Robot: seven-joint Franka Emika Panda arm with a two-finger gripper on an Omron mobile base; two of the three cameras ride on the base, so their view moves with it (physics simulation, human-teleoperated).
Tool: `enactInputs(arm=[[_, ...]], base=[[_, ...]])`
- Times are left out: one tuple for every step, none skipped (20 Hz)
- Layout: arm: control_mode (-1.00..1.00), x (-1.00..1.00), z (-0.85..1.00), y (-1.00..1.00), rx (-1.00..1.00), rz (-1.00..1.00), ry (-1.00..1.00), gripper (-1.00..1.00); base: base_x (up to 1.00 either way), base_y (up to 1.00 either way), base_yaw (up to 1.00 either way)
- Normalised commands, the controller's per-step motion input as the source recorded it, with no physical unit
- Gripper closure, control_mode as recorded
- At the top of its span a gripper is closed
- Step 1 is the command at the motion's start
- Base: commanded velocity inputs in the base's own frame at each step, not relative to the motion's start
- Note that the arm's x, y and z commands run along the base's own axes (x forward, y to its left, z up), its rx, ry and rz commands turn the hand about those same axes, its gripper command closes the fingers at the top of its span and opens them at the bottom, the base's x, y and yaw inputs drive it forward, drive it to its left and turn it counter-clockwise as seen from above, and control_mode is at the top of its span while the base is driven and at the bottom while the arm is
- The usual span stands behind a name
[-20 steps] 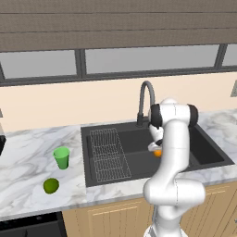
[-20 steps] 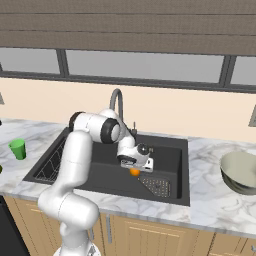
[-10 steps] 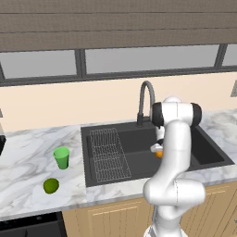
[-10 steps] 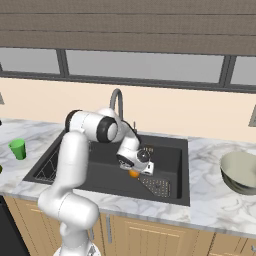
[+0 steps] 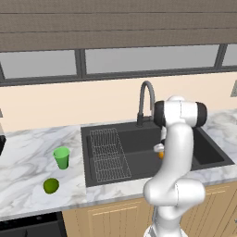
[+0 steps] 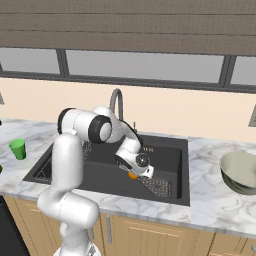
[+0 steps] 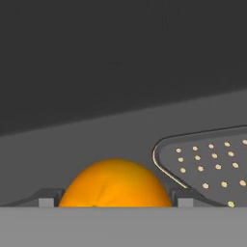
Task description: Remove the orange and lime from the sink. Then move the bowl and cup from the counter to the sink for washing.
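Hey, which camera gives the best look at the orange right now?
The hand view: the orange sits large and close between the open gripper's fingertips. The right base view shows it small in the sink, under the hand. The left base view shows just a sliver beside the arm.

Bright orange orange (image 7: 115,185) pops against the near-black sink (image 6: 170,155), plus a light-green cup (image 5: 61,157), darker green lime (image 5: 51,185), grey-veined white marble counter (image 5: 28,162), pale grey-beige bowl (image 6: 241,172).
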Motion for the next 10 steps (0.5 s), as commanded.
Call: enactInputs(arm=[[-1.0, -0.18, 0.39, -0.08, 0.03, -0.12, 0.0, 1.0], [-1.0, -0.18, 0.39, -0.07, 0.03, -0.12, 0.01, 1.0], [-1.0, -0.18, 0.39, -0.07, 0.03, -0.12, 0.01, 1.0], [-1.0, -0.18, 0.39, -0.06, 0.03, -0.11, 0.03, 1.0], [-1.0, -0.16, 0.4, -0.06, 0.01, -0.1, 0.03, 1.0], [-1.0, -0.12, 0.45, -0.09, 0.0, -0.08, 0.02, 1.0], [-1.0, -0.12, 0.44, -0.06, 0.0, -0.07, 0.01, 1.0], [-1.0, -0.14, 0.45, -0.07, 0.0, -0.07, 0.0, 1.0], [-1.0, -0.14, 0.44, -0.08, 0.0, -0.07, 0.02, 1.0], [-1.0, -0.17, 0.45, -0.06, 0.0, -0.07, 0.02, 1.0]], base=[[0.0, 0.0, 0.0], [0.0, 0.0, 0.0], [0.0, 0.0, 0.0], [0.0, 0.0, 0.0], [0.0, 0.0, 0.0], [0.0, 0.0, 0.0], [0.0, 0.0, 0.0], [0.0, 0.0, 0.0], [0.0, 0.0, 0.0], [0.0, 0.0, 0.0]])
